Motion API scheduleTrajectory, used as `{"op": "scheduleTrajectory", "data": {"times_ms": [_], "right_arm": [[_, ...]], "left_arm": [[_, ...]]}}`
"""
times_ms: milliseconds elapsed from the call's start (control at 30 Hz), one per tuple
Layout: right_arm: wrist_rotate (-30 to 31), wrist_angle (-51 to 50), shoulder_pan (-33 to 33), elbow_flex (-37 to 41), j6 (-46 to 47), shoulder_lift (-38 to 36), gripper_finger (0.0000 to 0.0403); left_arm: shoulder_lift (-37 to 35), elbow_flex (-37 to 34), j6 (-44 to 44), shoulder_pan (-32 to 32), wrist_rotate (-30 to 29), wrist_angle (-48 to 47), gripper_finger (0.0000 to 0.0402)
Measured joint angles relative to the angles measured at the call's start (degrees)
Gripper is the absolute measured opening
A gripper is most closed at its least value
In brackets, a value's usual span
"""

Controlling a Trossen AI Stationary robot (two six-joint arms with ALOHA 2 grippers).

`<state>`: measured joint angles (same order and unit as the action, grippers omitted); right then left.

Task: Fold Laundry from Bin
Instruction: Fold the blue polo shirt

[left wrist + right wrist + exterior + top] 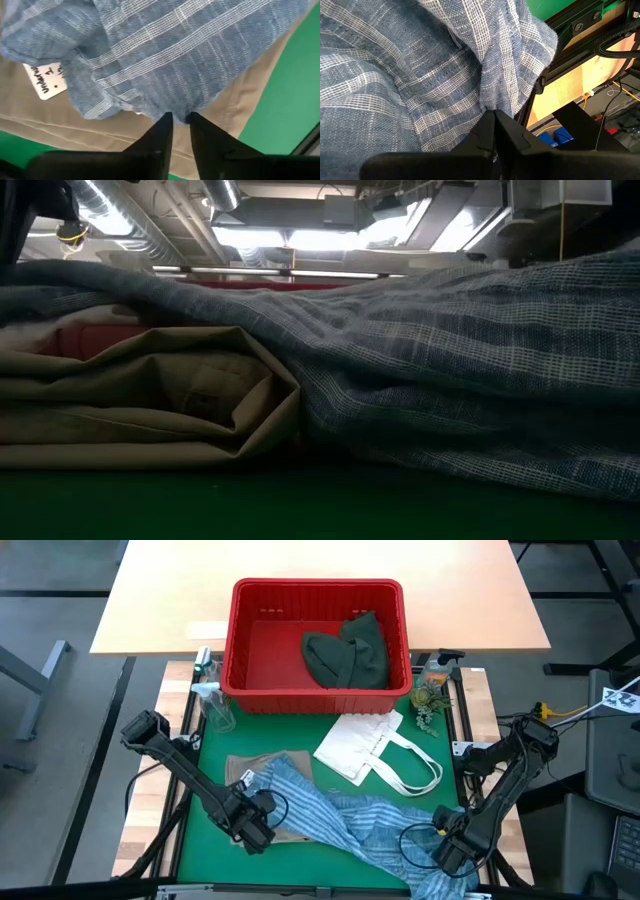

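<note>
The blue-white striped shirt (340, 815) lies spread across the green mat (300, 745) at the table's near side, overlapping the folded tan garment (245, 775). The left gripper (179, 120) sits at the shirt's edge, fingers slightly parted around a fold of it. The right gripper (494, 114) pinches the shirt's opposite end, fingers closed. The red bin (245, 650) at the far side contains only the dark green garment (350, 652). A white tote bag (365, 745) lies between bin and shirt

Left hand (179, 119) low with fingers slightly parted, right hand (494, 114) low, fingers pressed together.
</note>
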<state>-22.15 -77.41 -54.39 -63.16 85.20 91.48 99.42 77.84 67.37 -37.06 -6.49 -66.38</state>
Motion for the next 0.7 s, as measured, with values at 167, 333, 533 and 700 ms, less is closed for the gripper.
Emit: {"op": "scheduleTrajectory", "data": {"times_ms": [167, 333, 533, 700], "right_arm": [[0.0, 0.0, 0.0, 0.0, 0.0, 0.0, 0.0007], [0.0, 0.0, 0.0, 0.0, 0.0, 0.0, 0.0007], [0.0, 1.2, 0.0, 0.0, 0.0, 0.0, 0.0007], [0.0, 3.0, 0.0, 0.0, 0.0, 0.0, 0.0007]], "left_arm": [[-0.6, 0.0, -1.7, -0.3, 1.5, -0.1, 0.0096], [-3.7, 0.0, -1.5, -0.7, 1.5, -0.1, 0.0106], [-5.8, 0.0, -2.4, 0.4, -4.8, 0.0, 0.0107], [-5.7, 0.0, -7.2, 2.9, -12.2, 0.0, 0.0107]]}}
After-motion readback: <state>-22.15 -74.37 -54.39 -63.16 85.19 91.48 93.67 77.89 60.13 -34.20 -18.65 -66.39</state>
